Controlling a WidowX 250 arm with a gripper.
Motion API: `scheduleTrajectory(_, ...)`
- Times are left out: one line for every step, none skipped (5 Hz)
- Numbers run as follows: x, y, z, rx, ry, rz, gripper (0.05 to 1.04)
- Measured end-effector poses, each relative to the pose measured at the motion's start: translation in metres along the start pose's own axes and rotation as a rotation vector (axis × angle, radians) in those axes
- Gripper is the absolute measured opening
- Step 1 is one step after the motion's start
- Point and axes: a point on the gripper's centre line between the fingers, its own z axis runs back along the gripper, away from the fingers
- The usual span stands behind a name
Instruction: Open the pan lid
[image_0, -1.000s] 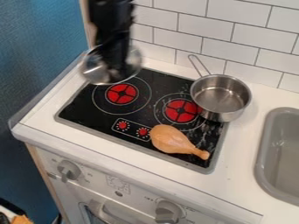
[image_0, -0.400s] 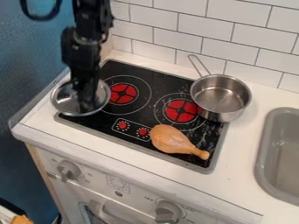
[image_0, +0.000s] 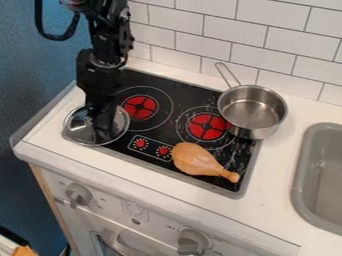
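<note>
lid (image_0: 75, 126): round, see-thru w/ thin shiny metal rim, middle partly hidden. it's off the pan, approx. flat, at left end of the stove (image_0: 177, 89), over its front-left corner & partly over the counter (image_0: 127, 165); can't tell if it touches either. near the l. burner (image_0: 140, 107), well apart from pan.

pan (image_0: 254, 107): silver metal, round, deep-ish, straight sides, shiny inside. uncovered, upright, opening up. sits at r. side of stove, across its edge, part on counter. long thin loop handle (image_0: 228, 74) points back-left, twd the tiled wall (image_0: 290, 55).
</note>
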Motion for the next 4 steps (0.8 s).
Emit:
scheduleTrajectory(-0.002, 0.000, -0.001, -0.006, 0.005, -0.003, 0.332)
scheduleTrajectory(-0.007, 0.000, -0.002, -0.013, 0.016, -0.019, 0.625)
scheduleTrajectory(-0.018, -0.001, 0.001, -0.014, 0.009, -0.074, 0.908)
scheduleTrajectory(-0.025, -0.004, 0.021, -0.046, -0.002, -0.085, 1.006)
